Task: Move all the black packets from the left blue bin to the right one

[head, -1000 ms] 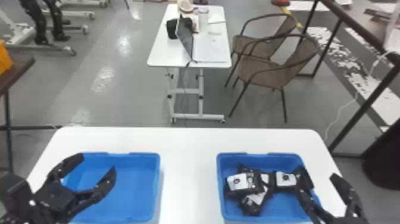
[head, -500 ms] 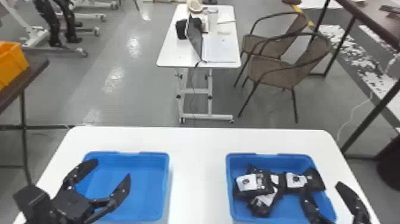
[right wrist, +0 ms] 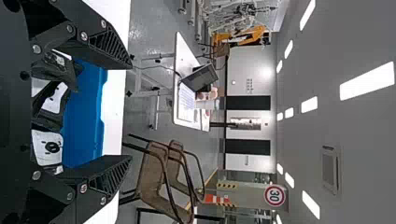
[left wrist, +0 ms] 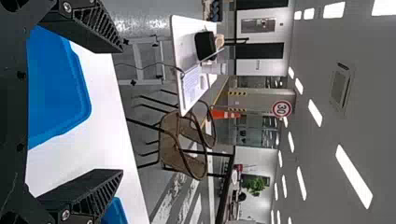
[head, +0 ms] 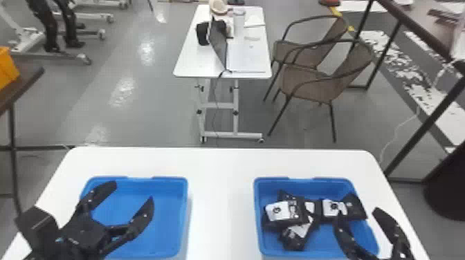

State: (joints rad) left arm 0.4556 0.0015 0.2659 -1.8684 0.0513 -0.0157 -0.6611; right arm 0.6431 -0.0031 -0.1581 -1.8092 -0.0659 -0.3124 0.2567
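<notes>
1. Head view: left gripper (head: 133, 193) at eight o'clock, over the left bin (head: 169, 221); jaws wide apart, holding nothing.
2. Right gripper (head: 357, 215) at four o'clock, by the right bin (head: 332, 242); jaws well apart, holding nothing.
3. Black packets (head: 283, 211) lie in the right bin, seven round to two o'clock.

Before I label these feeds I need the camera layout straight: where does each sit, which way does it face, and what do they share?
Head view: on the robot's head, facing forward and down at the left blue bin and right blue bin; left gripper and right gripper show.
Left wrist view: on the left wrist, facing outward past its open fingers; turned sideways.
Right wrist view: on the right wrist, facing outward past its fingers, packets between; also sideways.
Shared by both wrist views: laptop and chairs.
</notes>
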